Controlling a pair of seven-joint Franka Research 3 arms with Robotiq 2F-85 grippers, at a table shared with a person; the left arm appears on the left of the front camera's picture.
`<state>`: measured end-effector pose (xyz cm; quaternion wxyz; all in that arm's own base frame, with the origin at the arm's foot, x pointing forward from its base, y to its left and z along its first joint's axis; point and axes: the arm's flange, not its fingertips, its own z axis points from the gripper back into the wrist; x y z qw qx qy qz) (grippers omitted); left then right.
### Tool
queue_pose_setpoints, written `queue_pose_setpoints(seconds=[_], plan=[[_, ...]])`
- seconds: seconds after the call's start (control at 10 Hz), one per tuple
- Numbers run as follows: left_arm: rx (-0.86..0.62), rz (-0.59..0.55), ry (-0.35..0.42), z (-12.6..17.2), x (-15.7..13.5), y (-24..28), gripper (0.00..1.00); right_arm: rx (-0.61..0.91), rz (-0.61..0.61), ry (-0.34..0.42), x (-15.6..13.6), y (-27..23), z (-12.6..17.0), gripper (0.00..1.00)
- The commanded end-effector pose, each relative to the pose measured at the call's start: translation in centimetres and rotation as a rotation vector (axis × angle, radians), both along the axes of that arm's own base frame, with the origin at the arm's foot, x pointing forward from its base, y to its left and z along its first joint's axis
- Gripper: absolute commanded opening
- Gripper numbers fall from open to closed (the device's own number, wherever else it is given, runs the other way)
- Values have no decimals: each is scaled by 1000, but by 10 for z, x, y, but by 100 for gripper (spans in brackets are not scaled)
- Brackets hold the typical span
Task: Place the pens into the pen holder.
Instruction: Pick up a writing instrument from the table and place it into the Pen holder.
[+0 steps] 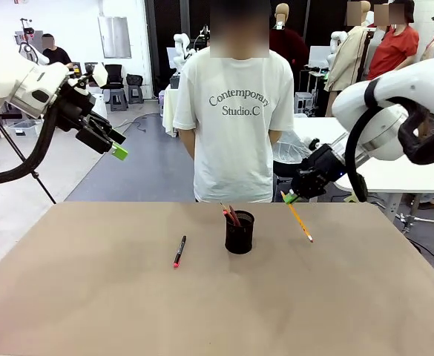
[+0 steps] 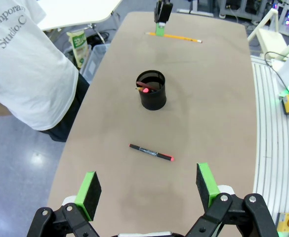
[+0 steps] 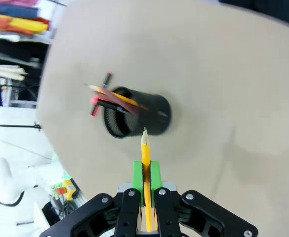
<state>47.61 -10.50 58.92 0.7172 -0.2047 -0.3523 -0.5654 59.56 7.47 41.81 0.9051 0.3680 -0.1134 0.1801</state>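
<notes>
- My tan bench (image 1: pixel 90 304) carries the pen holder (image 1: pixel 239 232) at mid-bench, with the dark red pen (image 1: pixel 232 216) standing in it.
- The black pen (image 1: pixel 179 251) lies flat to the holder's left, apart from it.
- My right pincer (image 1: pixel 289 197) is pinching the yellow pencil (image 1: pixel 300 221), which hangs tilted to the right of the holder.
- My left pincer (image 1: pixel 119 147) hangs spread, high on the left.
- A person (image 1: pixel 235 126) stands at the far edge, with grey floor (image 1: pixel 142 174) behind.

At top centre we see a white-shirted person (image 1: pixel 235 133) standing behind the brown table (image 1: pixel 90 297), onlookers (image 1: pixel 395 46) at upper right.
</notes>
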Motion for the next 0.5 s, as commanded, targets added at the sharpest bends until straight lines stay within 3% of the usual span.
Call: queue_pose_setpoints(seconds=[0.0,0.3,0.4], plan=[[5,10,2,2,-1,1,100,94,69,-207,-13,-2,2,0],[5,10,2,2,-1,1,100,223,32,-456,-15,9,9,0],[5,10,2,2,-1,1,100,343,-41,-527,-16,12,13,0]])
